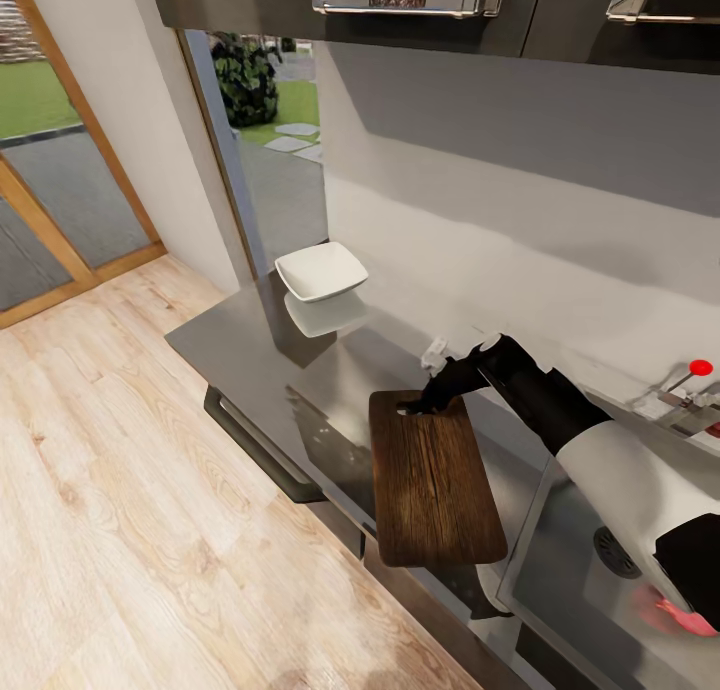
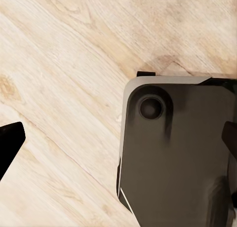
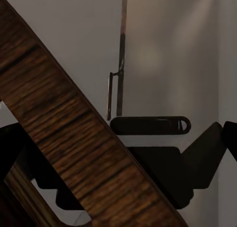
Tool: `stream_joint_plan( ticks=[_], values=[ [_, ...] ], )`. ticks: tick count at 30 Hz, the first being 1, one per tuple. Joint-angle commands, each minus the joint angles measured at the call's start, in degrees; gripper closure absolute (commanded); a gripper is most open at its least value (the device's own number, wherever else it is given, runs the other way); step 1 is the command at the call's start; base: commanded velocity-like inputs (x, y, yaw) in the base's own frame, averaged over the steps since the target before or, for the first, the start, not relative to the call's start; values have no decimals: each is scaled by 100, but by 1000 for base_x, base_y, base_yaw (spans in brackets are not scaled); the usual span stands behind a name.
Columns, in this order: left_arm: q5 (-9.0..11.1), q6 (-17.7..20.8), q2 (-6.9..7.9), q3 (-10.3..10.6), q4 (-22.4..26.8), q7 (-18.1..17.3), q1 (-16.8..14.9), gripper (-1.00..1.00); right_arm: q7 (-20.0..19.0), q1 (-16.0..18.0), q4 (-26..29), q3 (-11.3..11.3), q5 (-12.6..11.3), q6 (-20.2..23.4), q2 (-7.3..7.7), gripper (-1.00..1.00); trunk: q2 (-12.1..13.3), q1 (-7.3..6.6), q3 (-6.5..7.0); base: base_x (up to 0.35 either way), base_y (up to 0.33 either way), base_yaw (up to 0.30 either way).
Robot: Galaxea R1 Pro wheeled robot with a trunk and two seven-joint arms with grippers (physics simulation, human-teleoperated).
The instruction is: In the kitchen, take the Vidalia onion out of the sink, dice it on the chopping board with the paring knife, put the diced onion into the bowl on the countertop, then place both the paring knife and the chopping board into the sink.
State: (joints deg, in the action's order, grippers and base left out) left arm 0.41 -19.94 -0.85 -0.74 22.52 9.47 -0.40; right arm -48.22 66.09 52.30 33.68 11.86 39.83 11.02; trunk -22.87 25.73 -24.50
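Kitchen countertop [image 1: 240, 350]: right gripper [image 1: 415, 405] is open at the chopping board's far end; bowl [image 1: 321, 270] empty, sinking board pending.

- Light wood-plank floor [image 1: 130, 490] stretches out at the left.
- A wood-framed glass door [image 1: 50, 170] looks onto lawn and paving.
- Dark wall cabinets [image 1: 420, 0] hang overhead.
- A leafy shrub [image 1: 245, 75] stands outside.
- Long cabinet handle [image 1: 255, 445] runs along the dark front.
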Motion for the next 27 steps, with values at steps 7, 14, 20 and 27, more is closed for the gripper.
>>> stream_joint_plan(
  ticks=[7, 14, 20, 27],
  values=[
    [3, -18, -3, -6, -2, 11, -4, -100, -38, 1, -209, 16, 62, -10, 1, -100, -5, 6, -10, 0, 0, 0],
    [3, -18, -3, -6, -2, 11, -4, -100, -36, 1, -211, 16, 62, -10, 1, -100, -5, 6, -10, 0, 0, 0],
    [3, -18, -3, -6, -2, 11, -4, -100, -27, 0, -211, 16, 62, -10, 3, 100, -5, 6, -10, 0, 0, 0],
    [3, -18, -3, -6, -2, 11, -4, -100, -28, 0, -211, 16, 62, -10, -3, 100, -5, 6, -10, 0, 0, 0]
  ],
)
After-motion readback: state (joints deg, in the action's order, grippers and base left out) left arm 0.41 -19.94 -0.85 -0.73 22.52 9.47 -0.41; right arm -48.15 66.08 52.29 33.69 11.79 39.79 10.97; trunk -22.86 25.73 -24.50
